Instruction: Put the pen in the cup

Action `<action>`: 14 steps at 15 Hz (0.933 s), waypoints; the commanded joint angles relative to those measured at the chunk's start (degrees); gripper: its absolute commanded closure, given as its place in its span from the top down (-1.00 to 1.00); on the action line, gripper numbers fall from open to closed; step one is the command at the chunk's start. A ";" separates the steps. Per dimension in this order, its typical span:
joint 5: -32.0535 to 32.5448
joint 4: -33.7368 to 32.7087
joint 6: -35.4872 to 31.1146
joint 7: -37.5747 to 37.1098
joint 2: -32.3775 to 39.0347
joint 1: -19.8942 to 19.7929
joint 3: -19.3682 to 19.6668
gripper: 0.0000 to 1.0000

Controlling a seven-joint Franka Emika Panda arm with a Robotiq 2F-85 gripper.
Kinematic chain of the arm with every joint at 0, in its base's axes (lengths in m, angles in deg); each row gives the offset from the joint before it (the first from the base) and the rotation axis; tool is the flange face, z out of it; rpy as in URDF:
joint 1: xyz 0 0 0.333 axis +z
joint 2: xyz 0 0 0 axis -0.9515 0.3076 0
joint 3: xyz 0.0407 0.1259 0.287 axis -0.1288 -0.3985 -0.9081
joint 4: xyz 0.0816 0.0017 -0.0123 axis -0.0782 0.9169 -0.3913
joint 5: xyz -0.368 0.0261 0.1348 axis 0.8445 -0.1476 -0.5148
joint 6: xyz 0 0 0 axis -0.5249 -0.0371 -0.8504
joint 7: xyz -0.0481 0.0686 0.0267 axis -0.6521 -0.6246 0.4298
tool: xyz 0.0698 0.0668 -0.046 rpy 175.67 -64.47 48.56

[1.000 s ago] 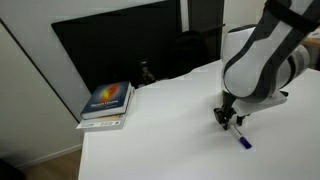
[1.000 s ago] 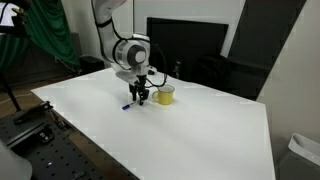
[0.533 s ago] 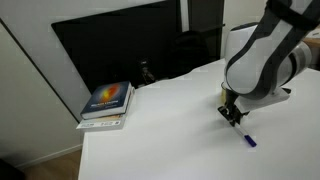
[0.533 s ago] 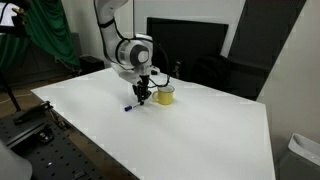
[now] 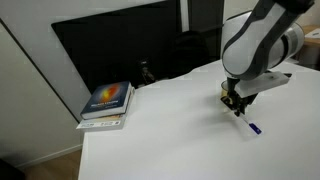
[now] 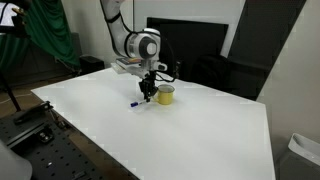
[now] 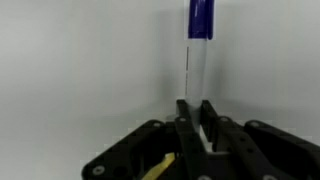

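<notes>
End effector [image 7: 195, 118] fingers pressed together on the white end of the pen [image 7: 197, 62]; wrist view shows the thin barrel running straight out from between the two dark fingers to a glossy blue cap at the far tip. In an exterior view the pen [image 5: 247, 122] slants down and to the right from the end effector [image 5: 234, 104], cap end lowest, close over the counter [image 5: 160, 130]; cannot tell whether the cap touches it. In an exterior view the pen [image 6: 134, 103] pokes out to the left and nearer side of the end effector [image 6: 147, 95], and the cup [image 6: 165, 95] stands upright just beside the end effector on the right. Cup: small, round, yellow wall, dark rim. Counter: flat, smooth, matte white. A book [image 5: 107, 100] with a blue and orange cover lies flat near the counter's far left edge, well apart from the pen.
</notes>
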 commanded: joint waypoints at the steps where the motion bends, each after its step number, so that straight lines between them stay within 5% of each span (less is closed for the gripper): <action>1: 1.66 -3.94 8.66 -2.86 -2.79 0.62 -0.57 -0.91; 7: 3.87 -10.75 20.87 -2.49 -5.21 0.65 -2.23 -0.91; 14: 16.09 -6.12 -1.21 -6.50 -10.05 3.26 2.44 -0.91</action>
